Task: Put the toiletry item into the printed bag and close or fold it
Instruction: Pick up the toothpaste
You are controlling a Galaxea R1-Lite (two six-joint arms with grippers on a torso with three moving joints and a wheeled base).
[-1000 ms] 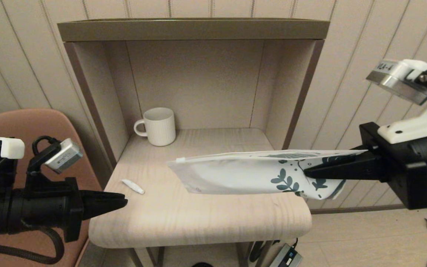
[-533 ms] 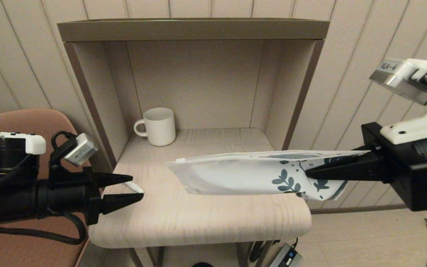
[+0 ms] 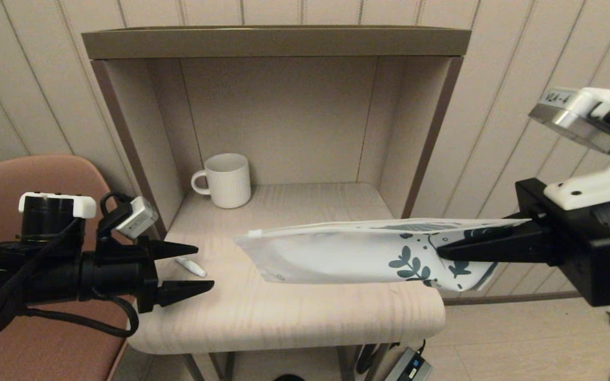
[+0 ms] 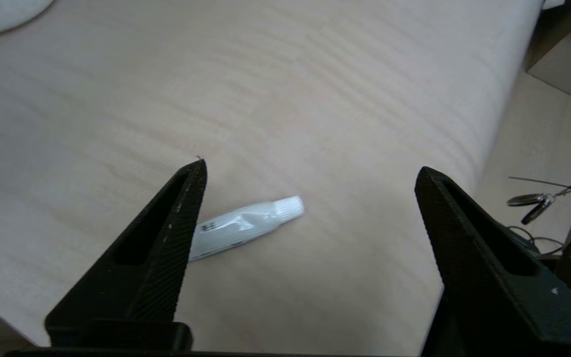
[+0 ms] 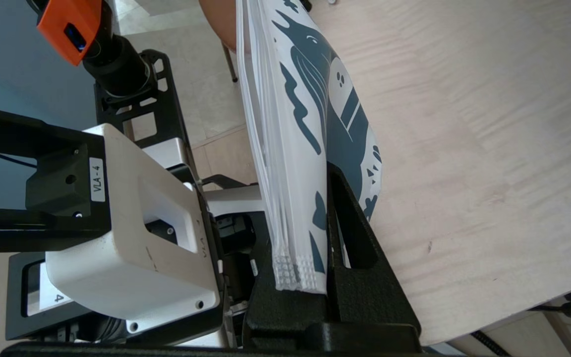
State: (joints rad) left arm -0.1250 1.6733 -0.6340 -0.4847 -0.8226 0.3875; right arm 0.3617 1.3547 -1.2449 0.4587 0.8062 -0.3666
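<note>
We stand before a pale wooden shelf unit (image 3: 284,307) set against a panelled wall, and we place everything by the mug (image 3: 224,180) at the back left of its surface. A pink chair (image 3: 45,174) sits off the shelf's edge, left of the mug.

Our right gripper (image 3: 440,247) is clenched on the printed bag (image 3: 337,254), holding it by its leaf-patterned end out in the air, forward and right of the mug, its slider end (image 3: 255,233) pointing toward the mug's side. The bag looks thin, floppy and slick; we judge it will sag, and its mouth looks closed.

Our left gripper (image 3: 202,267) hovers forward of the mug, fingers spread wide. The toiletry item (image 4: 246,227) lies flat on the wood between them, nearer one finger (image 4: 166,243), well forward of the mug. We judge it light, soft and prone to roll or skid; we would pinch it across its flatter body, not the ribbed cap (image 4: 289,207). Nothing stands between gripper and tube.
</note>
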